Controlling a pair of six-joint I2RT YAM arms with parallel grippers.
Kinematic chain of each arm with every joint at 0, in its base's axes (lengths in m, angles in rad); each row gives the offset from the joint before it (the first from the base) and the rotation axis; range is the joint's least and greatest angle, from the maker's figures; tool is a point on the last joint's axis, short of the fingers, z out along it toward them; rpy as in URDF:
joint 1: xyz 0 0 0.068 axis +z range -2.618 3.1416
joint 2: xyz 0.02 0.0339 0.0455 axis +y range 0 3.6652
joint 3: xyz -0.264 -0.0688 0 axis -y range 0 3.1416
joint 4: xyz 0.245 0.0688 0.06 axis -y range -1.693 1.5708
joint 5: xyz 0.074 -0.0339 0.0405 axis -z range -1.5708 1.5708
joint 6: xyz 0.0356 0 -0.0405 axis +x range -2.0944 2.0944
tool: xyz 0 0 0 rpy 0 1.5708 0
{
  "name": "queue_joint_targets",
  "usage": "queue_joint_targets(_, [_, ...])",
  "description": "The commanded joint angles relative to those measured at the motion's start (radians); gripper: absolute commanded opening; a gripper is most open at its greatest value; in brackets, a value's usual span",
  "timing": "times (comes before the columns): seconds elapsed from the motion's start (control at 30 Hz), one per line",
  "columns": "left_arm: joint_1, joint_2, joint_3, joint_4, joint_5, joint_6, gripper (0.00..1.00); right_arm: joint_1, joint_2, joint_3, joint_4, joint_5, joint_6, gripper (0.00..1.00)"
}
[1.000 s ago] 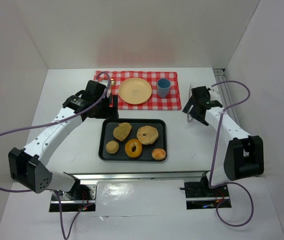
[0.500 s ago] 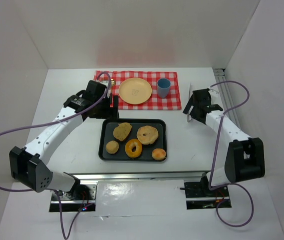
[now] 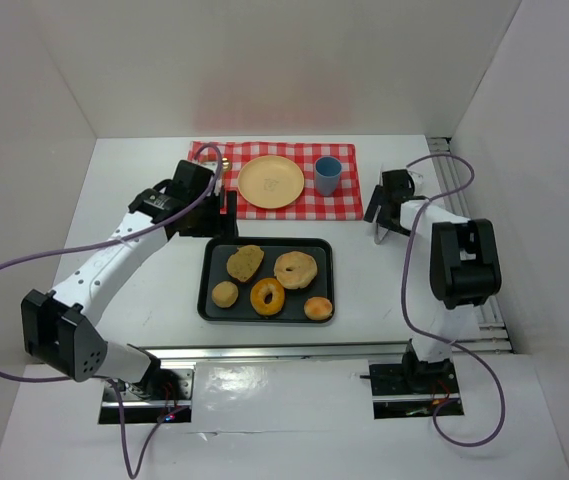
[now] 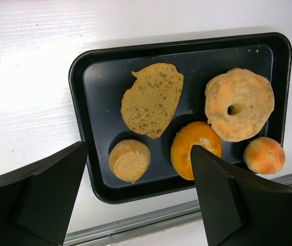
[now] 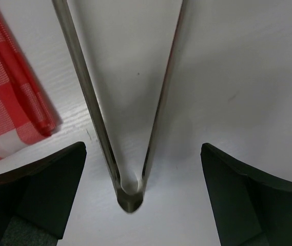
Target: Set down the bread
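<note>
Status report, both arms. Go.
Left gripper open above tray. Right gripper open over tongs. Bread slice in tray, ungrasped. Nothing blocking it.

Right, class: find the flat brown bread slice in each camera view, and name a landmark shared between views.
Top external: bread slice at the black tray's far-left corner.
Left wrist: bread slice upper centre, on the black tray.
Right wrist: not in view.
Shared landmark: the black tray.
</note>
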Motion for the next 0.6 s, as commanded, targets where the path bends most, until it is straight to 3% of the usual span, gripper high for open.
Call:
queue_joint_targets(0.0, [0.015, 0.008, 0.043, 0.005, 0.021, 0.01, 0.95, -0.012, 0.079, 0.084, 0.116, 0.02, -0.058, 1.0])
queue_joint_targets(0.2, [0.015, 0.017, 0.043, 0.005, 0.021, 0.01, 0.95, -0.012, 0.215, 0.191, 0.153, 0.088, -0.058, 0.97])
queue_joint_targets(0.37, [0.015, 0.017, 0.043, 0.015, 0.021, 0.01, 0.95, -0.021, 0.288, 0.228, 0.18, 0.111, -0.044, 0.85])
queue_joint_targets(0.5, [0.015, 0.026, 0.043, 0.015, 0.031, 0.019, 0.95, -0.021, 0.297, 0.253, 0.18, 0.102, -0.035, 0.65])
queue_joint_targets(0.57, [0.015, 0.026, 0.052, 0.015, 0.031, 0.019, 0.95, -0.021, 0.224, 0.233, 0.18, 0.101, -0.026, 0.47])
